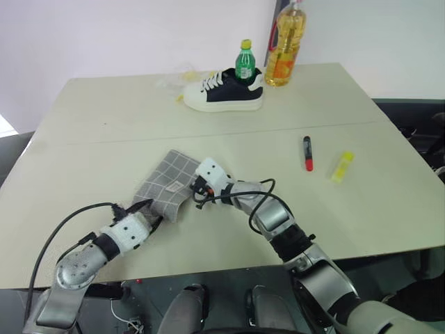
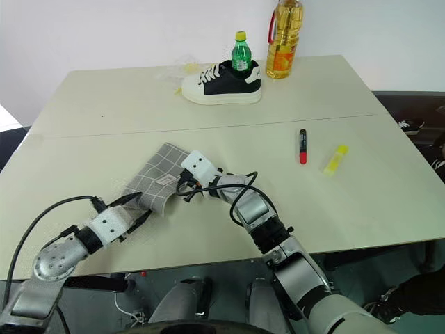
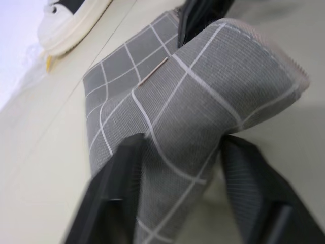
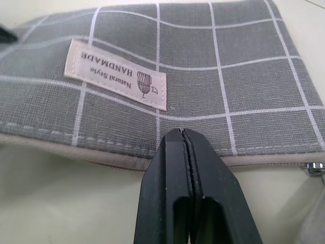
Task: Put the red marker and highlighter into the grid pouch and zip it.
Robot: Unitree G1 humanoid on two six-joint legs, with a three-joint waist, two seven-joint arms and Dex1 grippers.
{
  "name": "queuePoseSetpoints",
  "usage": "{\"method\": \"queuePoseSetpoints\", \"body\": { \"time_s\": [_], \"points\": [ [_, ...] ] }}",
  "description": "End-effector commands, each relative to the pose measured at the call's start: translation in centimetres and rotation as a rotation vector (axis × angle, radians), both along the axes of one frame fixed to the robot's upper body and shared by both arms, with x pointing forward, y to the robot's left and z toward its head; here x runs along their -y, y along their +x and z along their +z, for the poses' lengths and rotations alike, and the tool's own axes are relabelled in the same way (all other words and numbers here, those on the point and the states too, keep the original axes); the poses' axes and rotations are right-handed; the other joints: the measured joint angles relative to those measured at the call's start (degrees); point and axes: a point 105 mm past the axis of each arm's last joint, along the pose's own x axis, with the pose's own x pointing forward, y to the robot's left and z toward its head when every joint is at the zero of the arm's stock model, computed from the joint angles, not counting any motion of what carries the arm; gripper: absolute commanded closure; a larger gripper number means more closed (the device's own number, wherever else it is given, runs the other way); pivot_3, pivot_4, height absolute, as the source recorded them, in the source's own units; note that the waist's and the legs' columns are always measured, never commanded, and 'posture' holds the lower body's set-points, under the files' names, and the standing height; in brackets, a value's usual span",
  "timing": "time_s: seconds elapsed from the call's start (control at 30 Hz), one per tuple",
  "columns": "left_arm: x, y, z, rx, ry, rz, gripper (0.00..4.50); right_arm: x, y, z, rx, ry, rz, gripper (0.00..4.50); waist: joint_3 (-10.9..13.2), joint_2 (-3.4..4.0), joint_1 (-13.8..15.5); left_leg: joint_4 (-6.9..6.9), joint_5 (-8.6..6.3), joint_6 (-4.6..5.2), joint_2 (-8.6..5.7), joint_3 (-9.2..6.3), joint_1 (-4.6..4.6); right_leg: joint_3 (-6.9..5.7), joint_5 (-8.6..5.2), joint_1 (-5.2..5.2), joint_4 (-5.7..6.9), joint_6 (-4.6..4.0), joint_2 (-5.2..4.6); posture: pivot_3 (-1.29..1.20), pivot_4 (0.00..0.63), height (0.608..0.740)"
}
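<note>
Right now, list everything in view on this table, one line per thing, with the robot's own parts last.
Table: one, pale beige, under everything.
Pouch: one, grey with white grid, near edge, left of middle.
Marker: one, black and red, lying right of middle.
Highlighter: one, pale yellow, just right of the marker, apart from it.
Shoe: one, black and white, far side.
Small bottle: one, green, yellow cap, standing in the shoe.
Oil bottle: one, yellow, far edge, right of the shoe.
Left pincer: black, fingers either side of the pouch's corner.
Right pincer: black, shut at the pouch's zipper edge.
</note>
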Motion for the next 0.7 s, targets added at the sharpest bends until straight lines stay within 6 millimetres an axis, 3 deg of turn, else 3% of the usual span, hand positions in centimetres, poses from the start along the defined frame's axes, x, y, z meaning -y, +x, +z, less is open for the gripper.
{"method": "queuePoseSetpoints", "body": {
  "time_s": [0.03, 0.3, 0.7],
  "points": [
    [-0.2, -1.0, 1.5, 0.017, -0.009, -0.022, 0.15, 0.2, -0.3, -1.3, -0.037, -0.033, -0.007, 4.5, 0.01, 0.02, -0.27, 0.0, 0.0, 0.0, 0.0, 0.0, 0.0, 0.0, -0.03, 0.0, 0.0, -0.05, 0.0, 0.0, 0.15, 0.738],
    [0.4, -3.7, 0.2, -0.079, 0.117, -0.135, 0.06, 0.0, -0.4, -1.3, -0.042, -0.036, 0.01, 4.5, 0.06, 0.1, -0.44, -0.04, -0.01, 0.0, 0.01, -0.01, 0.0, 0.0, -0.09, -0.01, -0.01, -0.13, 0.0, 0.0, 0.15, 0.738],
    [1.8, -2.6, -1.6, -0.058, 0.293, -0.228, 0.06, 0.0, -0.1, -1.2, -0.037, -0.045, 0.017, 4.5, 0.04, 0.16, -0.37, -0.05, -0.01, 0.0, 0.0, 0.0, 0.01, 0.0, -0.08, -0.01, -0.01, -0.12, 0.0, 0.0, 0.15, 0.738]
  ]
}}
